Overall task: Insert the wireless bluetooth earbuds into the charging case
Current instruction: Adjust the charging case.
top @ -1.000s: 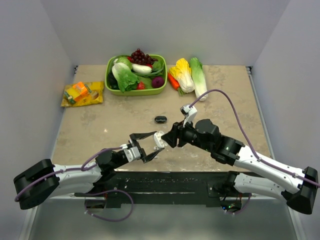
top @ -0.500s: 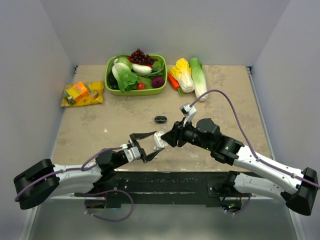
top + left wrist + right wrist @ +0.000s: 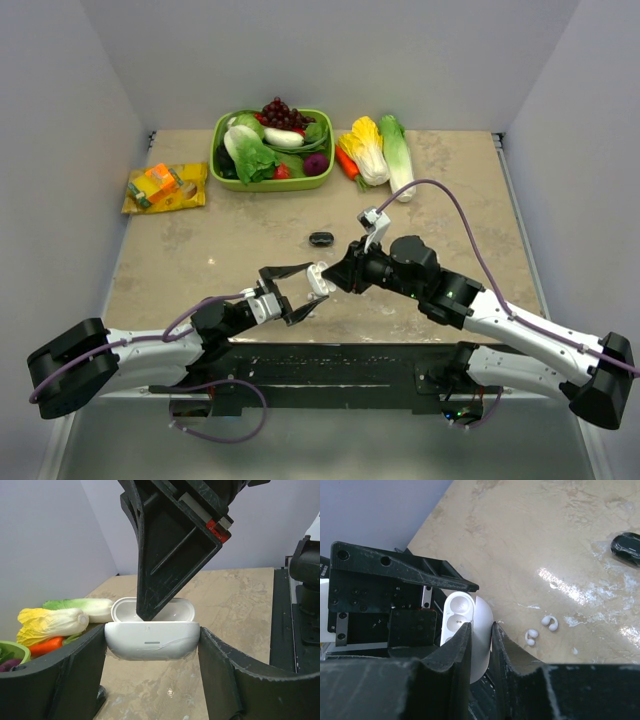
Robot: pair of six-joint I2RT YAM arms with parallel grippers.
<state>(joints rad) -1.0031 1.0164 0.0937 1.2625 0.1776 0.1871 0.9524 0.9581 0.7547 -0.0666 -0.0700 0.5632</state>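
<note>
At centre frame my right hand [image 3: 482, 626] has just narrowed to a slit over the open charging case [image 3: 151, 641] that my left hand [image 3: 308, 284] grips, though I cannot tell what it holds; white earbuds [image 3: 542, 627] lying on the surface [image 3: 545, 540] remain to insert.

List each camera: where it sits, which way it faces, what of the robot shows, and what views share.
Top external: above and behind the bases, looking down over the table toward the green basket; both arms show.
Left wrist: on the left arm, looking along the left gripper at the white charging case clamped there; its fingers show.
Right wrist: on the right arm, looking down past the right gripper at white earbuds on the table; its fingers show.
Shared: all show that case.
</note>
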